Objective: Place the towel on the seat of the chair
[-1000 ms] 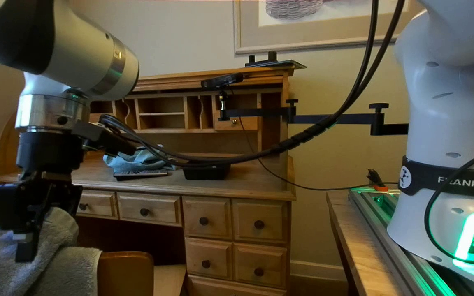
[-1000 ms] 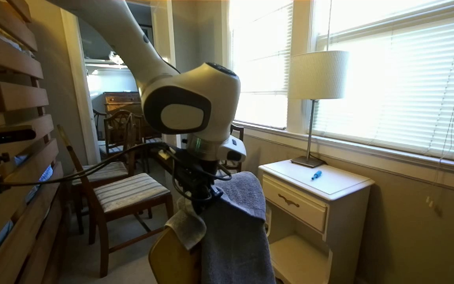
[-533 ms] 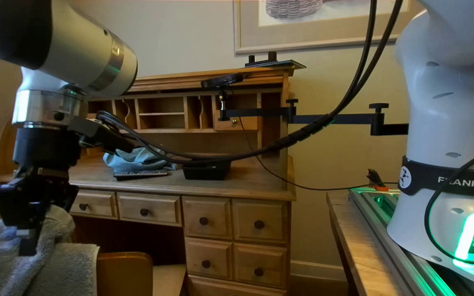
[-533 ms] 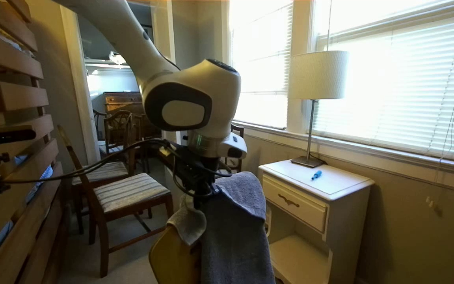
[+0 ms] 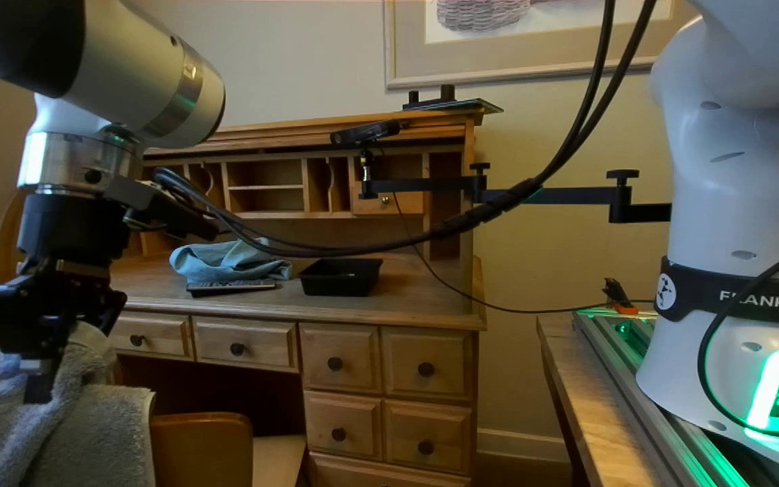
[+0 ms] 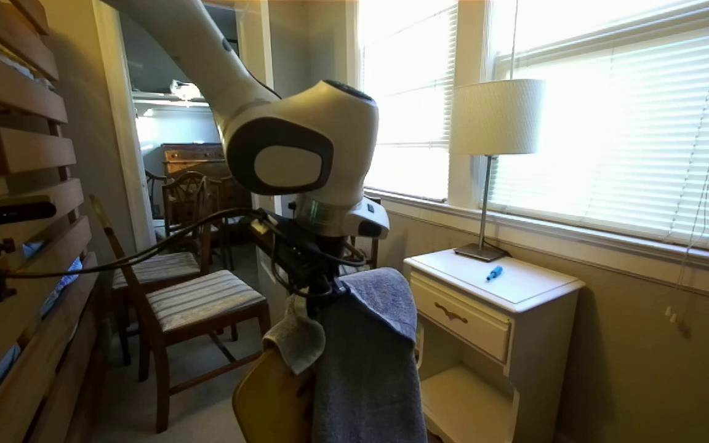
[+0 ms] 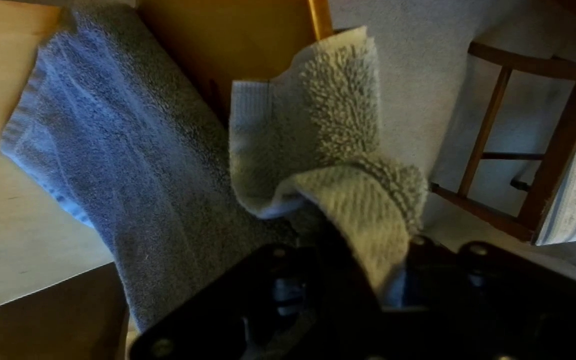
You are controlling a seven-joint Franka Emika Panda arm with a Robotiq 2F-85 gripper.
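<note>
Close up, the gripper [image 7: 383, 282] is clamped on a bunched fold of the towel [image 6: 367, 369], with a finger on each side of the cloth. The fold rises to a peak at the fingers and the rest hangs slack. In an exterior view the long part falls down over the back of a chair [image 6: 271, 400], and a short corner overlaps the top edge of that back. In the wrist view the long part also crosses a pale surface [image 7: 28, 190] of wood; whether it touches there, or whether that is the seat, I cannot tell.

Above the gripper, the arm [image 6: 287, 147] bends down, and dark cables [image 5: 481, 215] loop from the wrist and up toward the base [image 5: 721, 237].

Farther off, well apart from the towel, a striped chair [image 6: 204, 301] stands upright. A white nightstand [image 6: 533, 286] bears a lamp [image 6: 499, 117], with a small blue object [image 6: 494, 273] lying near its foot. Bright blinds [image 6: 625, 147] hang behind.

Beyond the gripper in an exterior view stands a desk [image 5: 430, 301]; on it are a crumpled blue cloth [image 5: 224, 262] and, near that, a black tray [image 5: 339, 287]. A framed picture [image 5: 464, 64] hangs on the wall above.
</note>
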